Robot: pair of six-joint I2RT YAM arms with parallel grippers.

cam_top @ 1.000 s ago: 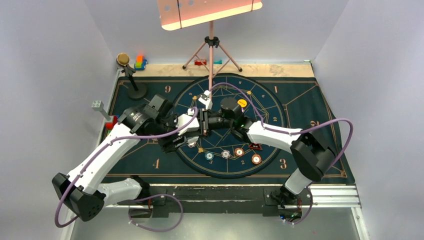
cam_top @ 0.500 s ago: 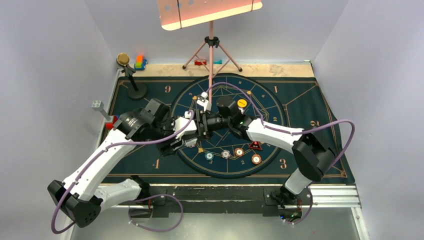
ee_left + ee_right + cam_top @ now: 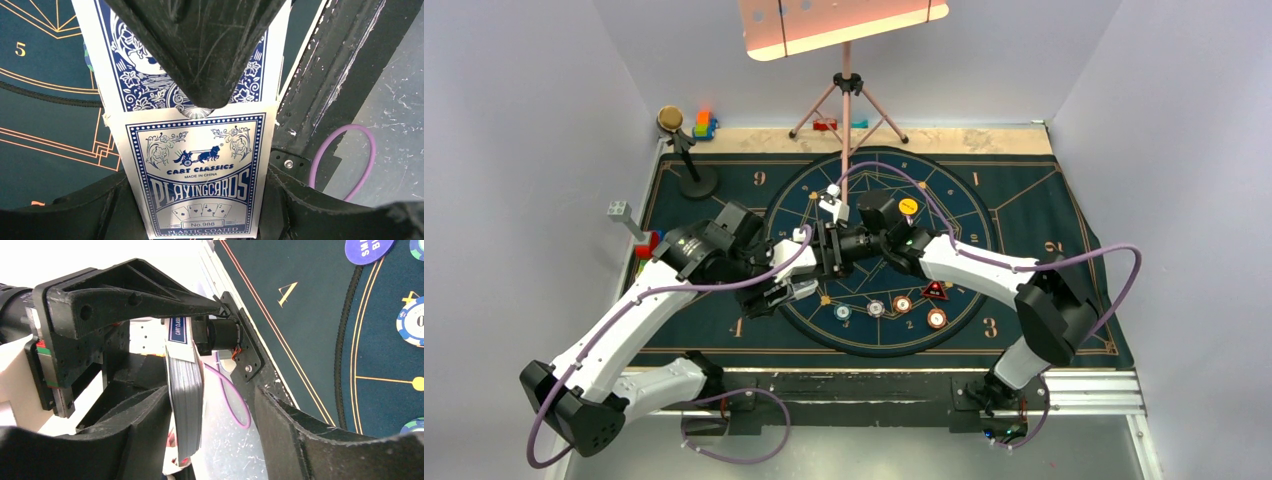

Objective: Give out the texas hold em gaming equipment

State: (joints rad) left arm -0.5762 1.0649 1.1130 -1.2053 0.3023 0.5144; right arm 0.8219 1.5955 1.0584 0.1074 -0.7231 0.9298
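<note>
My left gripper [image 3: 195, 200] is shut on a blue-and-white pack of playing cards [image 3: 195, 170], held upright above the mat. In the top view both grippers meet left of the mat's centre, the left gripper [image 3: 802, 268] facing the right gripper [image 3: 828, 248]. My right gripper [image 3: 210, 425] stands open astride the pack's edge [image 3: 185, 390], which lies close to its left finger with a gap to the right one. A teal chip [image 3: 843, 313], a white chip [image 3: 876, 308] and two orange chips [image 3: 903, 304] lie in a row. A triangular marker [image 3: 935, 292] and a yellow disc [image 3: 908, 206] are nearby.
The dark mat [image 3: 1044, 220] covers most of the table. A pink tripod [image 3: 847, 90] stands at the back, a black stand [image 3: 686, 150] and toy blocks [image 3: 703, 125] at the back left. A grey block [image 3: 617, 210] and a red one [image 3: 646, 243] sit at the left edge.
The right gripper's jaws have opened around the pack. Both arms have shifted slightly, the left wrist drawing a little down.
</note>
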